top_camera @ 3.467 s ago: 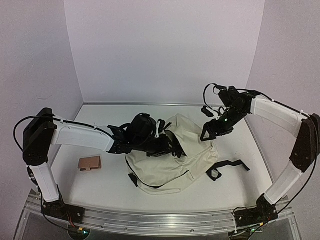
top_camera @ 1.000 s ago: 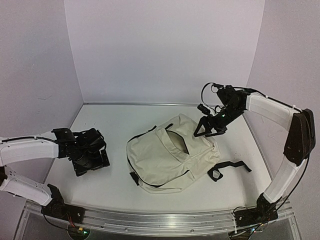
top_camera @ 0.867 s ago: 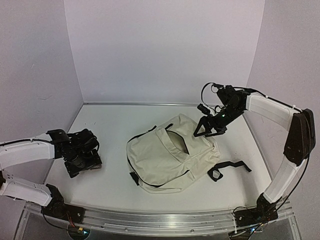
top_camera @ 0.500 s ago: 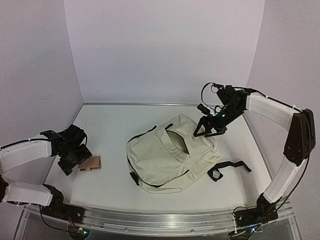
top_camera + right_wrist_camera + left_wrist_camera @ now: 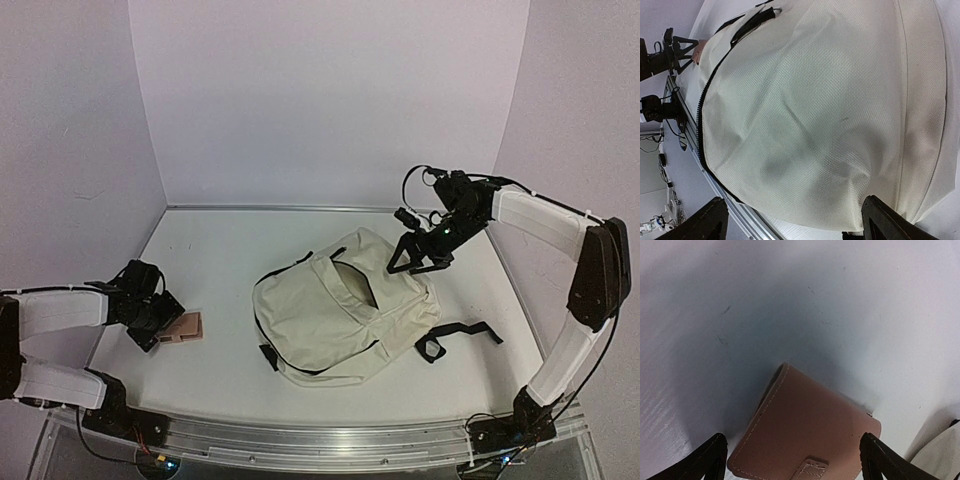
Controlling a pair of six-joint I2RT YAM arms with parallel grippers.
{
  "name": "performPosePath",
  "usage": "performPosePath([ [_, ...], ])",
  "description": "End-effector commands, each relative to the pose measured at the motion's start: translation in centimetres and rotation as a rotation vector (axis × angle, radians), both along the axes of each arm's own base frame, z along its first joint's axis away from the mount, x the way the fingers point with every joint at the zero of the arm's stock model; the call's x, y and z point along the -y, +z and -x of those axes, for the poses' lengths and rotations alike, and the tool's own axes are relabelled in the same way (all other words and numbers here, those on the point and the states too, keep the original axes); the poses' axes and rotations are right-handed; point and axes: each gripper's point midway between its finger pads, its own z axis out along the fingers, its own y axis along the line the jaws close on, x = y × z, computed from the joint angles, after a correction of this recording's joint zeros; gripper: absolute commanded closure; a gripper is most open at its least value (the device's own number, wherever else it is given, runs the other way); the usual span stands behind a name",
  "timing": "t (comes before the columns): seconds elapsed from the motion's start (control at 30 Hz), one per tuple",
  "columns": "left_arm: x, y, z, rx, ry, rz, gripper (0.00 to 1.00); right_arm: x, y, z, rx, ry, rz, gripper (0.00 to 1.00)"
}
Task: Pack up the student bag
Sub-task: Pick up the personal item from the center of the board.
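The top camera looks down from above and behind the arm bases (image 5: 125,415) and covers the whole bench (image 5: 230,250). The left wrist camera points down, close over a brown wallet (image 5: 805,435); the right wrist camera sits close above the student bag (image 5: 830,110). Both objects also appear in the top view.

Bright, soft, even overhead light with a lilac cast. Wide-angle bending at top-view edges. Left wrist close-up soft-focus, broad grey shadow on table (image 5: 880,300) around brown wallet (image 5: 810,435). Right wrist sharp, student bag (image 5: 815,100) weave crisp, mild folds shaded.
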Motion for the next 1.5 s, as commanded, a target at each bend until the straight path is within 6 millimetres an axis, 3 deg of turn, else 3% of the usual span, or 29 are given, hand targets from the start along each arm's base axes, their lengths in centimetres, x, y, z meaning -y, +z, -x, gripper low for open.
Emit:
performPosePath([
  [0.0, 1.8, 0.7, -2.0, 0.138, -0.05, 0.096, 0.11, 0.0, 2.1, -0.2, 0.047, -0.005, -0.018, 0.07],
  [0.23, 3.3, 0.8, -2.5, 0.293, -0.102, 0.201, 0.36, 0.0, 2.3, -0.3, 0.041, -0.01, -0.017, 0.07],
  [0.6, 3.4, -0.2, -4.2, 0.285, -0.105, 0.164, 0.69, 0.0, 2.2, -0.6, 0.037, -0.015, -0.007, 0.07],
  [0.8, 3.5, 0.9, -4.7, 0.311, -0.104, 0.171, 0.92, 0.5, 2.7, -0.9, 0.076, -0.016, 0.021, 0.04],
  [0.97, 3.4, 3.9, -4.6, 0.371, -0.119, 0.172, 1.0, 0.3, 2.8, -0.9, 0.088, -0.002, 0.033, 0.03],
  [1.17, 3.8, 10.1, -3.9, 0.516, -0.168, 0.203, 1.0, -1.2, 3.8, -1.5, 0.161, 0.034, 0.076, 0.02],
  [1.33, 5.8, 14.8, -2.6, 0.639, -0.27, 0.319, 1.0, -3.7, 4.2, -1.0, 0.274, 0.128, 0.181, 0.02],
  [1.47, 7.2, 17.4, -1.5, 0.708, -0.335, 0.417, 1.0, -6.1, 4.1, -0.3, 0.338, 0.194, 0.244, 0.03],
])
